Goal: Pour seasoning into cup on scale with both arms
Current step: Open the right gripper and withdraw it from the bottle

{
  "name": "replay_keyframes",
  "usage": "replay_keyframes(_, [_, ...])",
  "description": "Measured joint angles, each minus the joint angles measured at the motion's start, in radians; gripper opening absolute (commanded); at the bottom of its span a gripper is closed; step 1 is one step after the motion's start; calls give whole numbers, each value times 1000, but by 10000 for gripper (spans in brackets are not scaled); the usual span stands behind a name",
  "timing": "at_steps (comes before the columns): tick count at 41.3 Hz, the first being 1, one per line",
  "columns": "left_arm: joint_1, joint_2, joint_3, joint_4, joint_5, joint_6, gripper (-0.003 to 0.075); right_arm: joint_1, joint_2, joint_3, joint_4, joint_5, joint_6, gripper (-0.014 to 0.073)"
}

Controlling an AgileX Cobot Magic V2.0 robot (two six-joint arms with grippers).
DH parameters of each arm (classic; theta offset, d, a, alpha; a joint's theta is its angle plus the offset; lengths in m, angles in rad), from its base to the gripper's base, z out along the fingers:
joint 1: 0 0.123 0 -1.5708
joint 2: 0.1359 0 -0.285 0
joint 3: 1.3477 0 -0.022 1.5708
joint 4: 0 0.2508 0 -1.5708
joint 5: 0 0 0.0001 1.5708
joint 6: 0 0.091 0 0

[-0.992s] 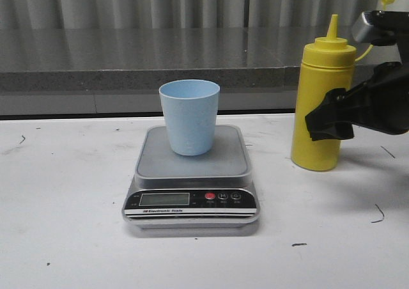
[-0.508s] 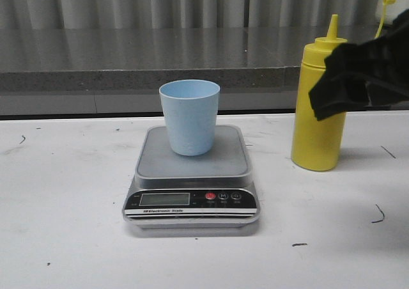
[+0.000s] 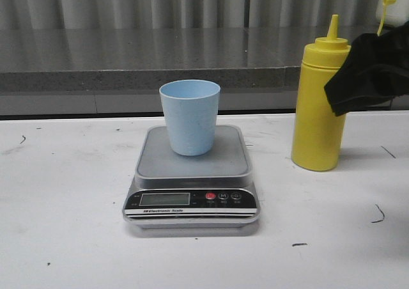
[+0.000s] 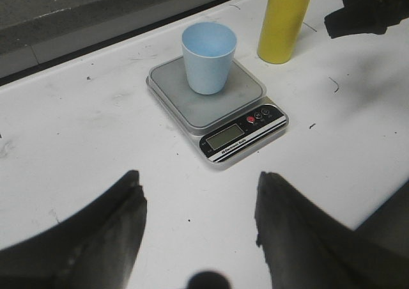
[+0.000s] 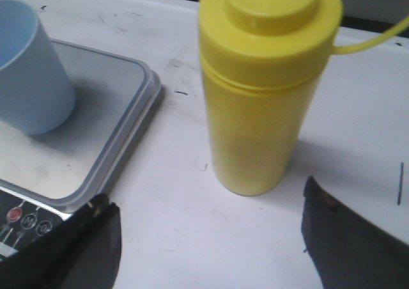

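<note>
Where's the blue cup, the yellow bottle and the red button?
blue cup (image 3: 190,119), front view, middle of its side wall.
yellow bottle (image 3: 316,116), front view, middle of its body.
red button (image 3: 209,197), front view, on the scale's black panel.

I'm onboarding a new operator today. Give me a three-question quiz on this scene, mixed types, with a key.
1. True or false: the cup stands on the scale.
2. The bottle stands: A) on the scale; B) on the table beside the scale; C) lifted in the right gripper.
3. Fill in: the left gripper is ____.

Key
1. True.
2. B: it is upright on the table, and the right gripper is open near it, not closed on it.
3. Open, with nothing between its fingers.
</note>
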Motion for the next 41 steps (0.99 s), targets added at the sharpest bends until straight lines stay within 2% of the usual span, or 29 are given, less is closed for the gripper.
replay_keyframes(20, [0,0,0,0,0,0,374,-6,0,0,-7,-56,-5,596])
replay_keyframes(24, [0,0,0,0,0,0,374,-6,0,0,4,-70,-70,596])
replay_keyframes(26, [0,0,0,0,0,0,374,-6,0,2,53,-77,-156,596])
replay_keyframes(28, [0,0,0,0,0,0,374,-6,0,8,144,-80,-262,596])
replay_keyframes(32, [0,0,0,0,0,0,374,-3,-1,38,434,-52,-615,596])
replay_keyframes(37, [0,0,0,0,0,0,374,26,-1,59,951,136,-1125,596])
replay_keyframes(41, [0,0,0,0,0,0,374,59,-10,59,1303,278,-1429,596])
